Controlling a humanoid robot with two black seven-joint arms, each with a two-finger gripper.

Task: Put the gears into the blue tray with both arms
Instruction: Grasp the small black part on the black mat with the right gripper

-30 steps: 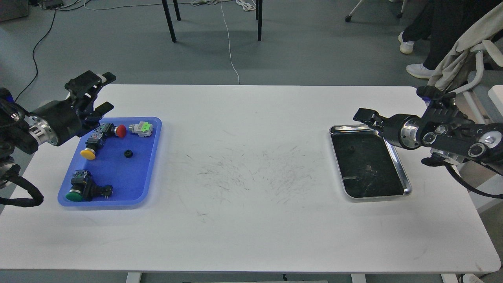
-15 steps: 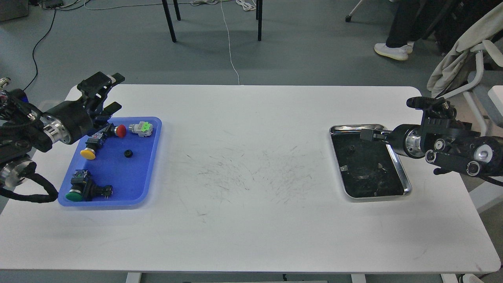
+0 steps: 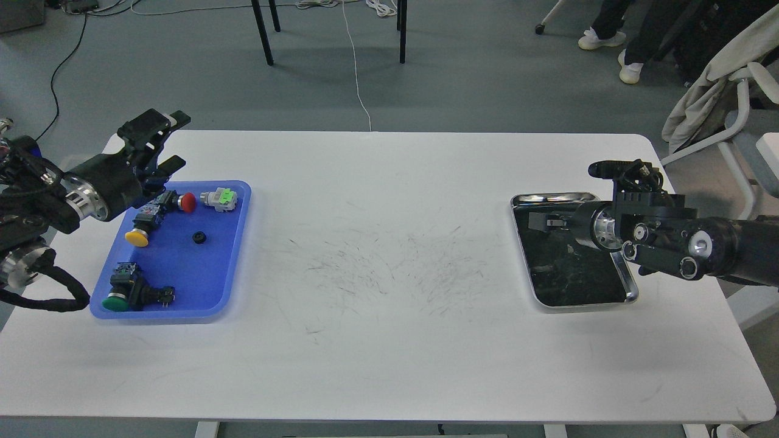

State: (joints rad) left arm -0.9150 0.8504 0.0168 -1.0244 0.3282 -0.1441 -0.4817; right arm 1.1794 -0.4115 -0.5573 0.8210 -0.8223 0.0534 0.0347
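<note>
The blue tray (image 3: 182,274) lies at the table's left end. One small black gear (image 3: 198,237) rests on its floor near the middle. My left gripper (image 3: 172,140) hovers over the tray's far left corner, open, with nothing between its fingers. My right gripper (image 3: 544,221) reaches from the right over the far half of the steel tray (image 3: 551,196). Its fingers are dark against the tray's dark inside, so their state and anything under them cannot be made out.
Several push-buttons lie in the blue tray: a red-capped one (image 3: 187,202), a yellow one (image 3: 136,238), a green one (image 3: 115,300) and a grey-green one (image 3: 220,198). Scuffed white tabletop (image 3: 377,267) spans between the trays. A chair (image 3: 724,91) stands at the right.
My right arm has swung left and down, bringing its gripper from the steel tray's far right corner to over its inside. The left gripper has shifted slightly right.
</note>
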